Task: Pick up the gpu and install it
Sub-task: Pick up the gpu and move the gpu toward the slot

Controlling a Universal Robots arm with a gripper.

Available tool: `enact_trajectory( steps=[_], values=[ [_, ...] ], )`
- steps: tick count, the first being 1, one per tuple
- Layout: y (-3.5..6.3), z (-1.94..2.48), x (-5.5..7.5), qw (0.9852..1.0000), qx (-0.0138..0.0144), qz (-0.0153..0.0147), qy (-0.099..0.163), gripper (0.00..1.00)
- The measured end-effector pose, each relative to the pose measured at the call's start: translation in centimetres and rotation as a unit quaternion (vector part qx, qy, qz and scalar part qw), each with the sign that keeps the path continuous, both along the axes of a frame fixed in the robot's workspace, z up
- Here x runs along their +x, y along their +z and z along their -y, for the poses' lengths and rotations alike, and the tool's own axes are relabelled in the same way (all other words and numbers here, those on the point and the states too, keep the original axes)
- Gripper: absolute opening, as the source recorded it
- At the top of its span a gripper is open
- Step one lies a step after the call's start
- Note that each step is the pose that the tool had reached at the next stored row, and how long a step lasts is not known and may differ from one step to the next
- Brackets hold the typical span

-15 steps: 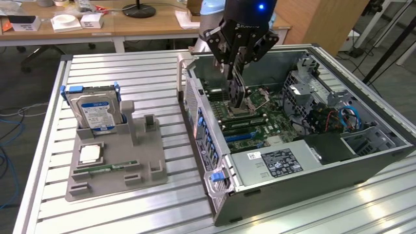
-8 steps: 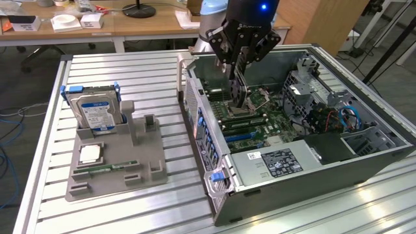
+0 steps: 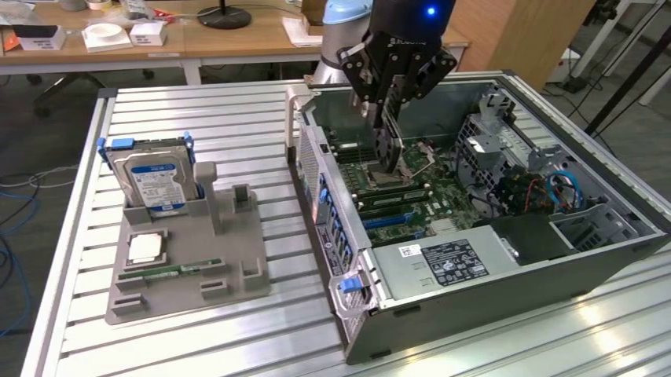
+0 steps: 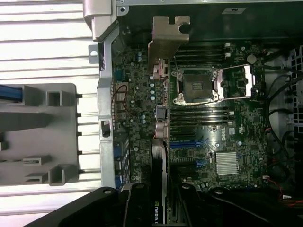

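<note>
Presently, gripper (image 3: 386,118): it was seen over the open computer case (image 3: 524,292), its jaws drawn partly together and clamped on the upper edge of the gpu (image 3: 390,153).
gpu, position: the dark card was held on edge, hanging down into the case above the motherboard (image 4: 137,109). It was judged not to be seated. Its silver bracket (image 4: 166,42) was turned toward the case's long side wall.
Slots: in the wrist view the blue expansion slots (image 4: 185,141) were seen just beside the card's line. Whether the card's lower edge was squared to any slot could not be told.
Risk, misalignment: if the card were lowered off a slot's line, its connector edge could be pressed onto bare board and small components scraped.
Risk, socket: the open CPU socket (image 4: 196,85), with its frame raised, lay near the card. Its contacts could be bent if brushed by a corner.
Risk, bracket: the bracket could be caught on the rear wall, and the card would then be tilted in the grip.
Risk, grip: only a thin edge was pinched, so the card could be twisted or let slip once downward force was met.
Cables: the bundle (image 3: 561,188) lay well apart from the card and was judged a lesser hazard.
Holder: the grey tray (image 3: 241,292) with the hard drive (image 3: 155,182) and memory stick (image 3: 173,271) was seen outside the case, well apart from the gripper.
</note>
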State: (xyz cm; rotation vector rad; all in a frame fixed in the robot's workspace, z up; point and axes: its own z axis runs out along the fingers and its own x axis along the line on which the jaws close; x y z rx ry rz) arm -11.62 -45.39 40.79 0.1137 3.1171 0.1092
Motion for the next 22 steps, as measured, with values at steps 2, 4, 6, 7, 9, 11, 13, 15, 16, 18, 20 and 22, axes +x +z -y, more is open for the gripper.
enact_trajectory(
  steps=[2, 4, 6, 7, 9, 11, 13, 15, 16, 18, 20, 22],
  values=[
    [0.00, 0.00, 0.1, 1.0000, 0.0000, 0.0000, 0.000, 0.26],
    [0.00, 0.00, 0.2, 1.0000, 0.0000, 0.0000, 0.000, 0.26],
    [0.00, 0.00, 0.4, 1.0000, 0.0000, 0.0000, 0.000, 0.26],
    [0.00, 0.00, 0.4, 1.0000, 0.0000, 0.0000, 0.000, 0.26],
    [0.00, 0.00, 0.6, 1.0000, 0.0000, 0.0000, 0.000, 0.26],
    [0.00, 0.00, 0.7, 1.0000, 0.0000, 0.0000, 0.000, 0.26],
    [0.00, 0.00, 0.8, 1.0000, 0.0000, 0.0000, 0.000, 0.26],
    [0.00, 0.00, 1.0, 1.0000, 0.0000, 0.0000, 0.000, 0.26],
    [0.00, 0.00, 1.1, 1.0000, 0.0000, 0.0000, 0.000, 0.26],
    [0.00, 0.00, 1.2, 1.0000, 0.0000, 0.0000, 0.000, 0.26],
    [0.00, 0.00, 1.3, 1.0000, 0.0000, 0.0000, 0.000, 0.26],
    [0.00, 0.00, 1.5, 1.0000, 0.0000, 0.0000, 0.000, 0.26]
  ],
)
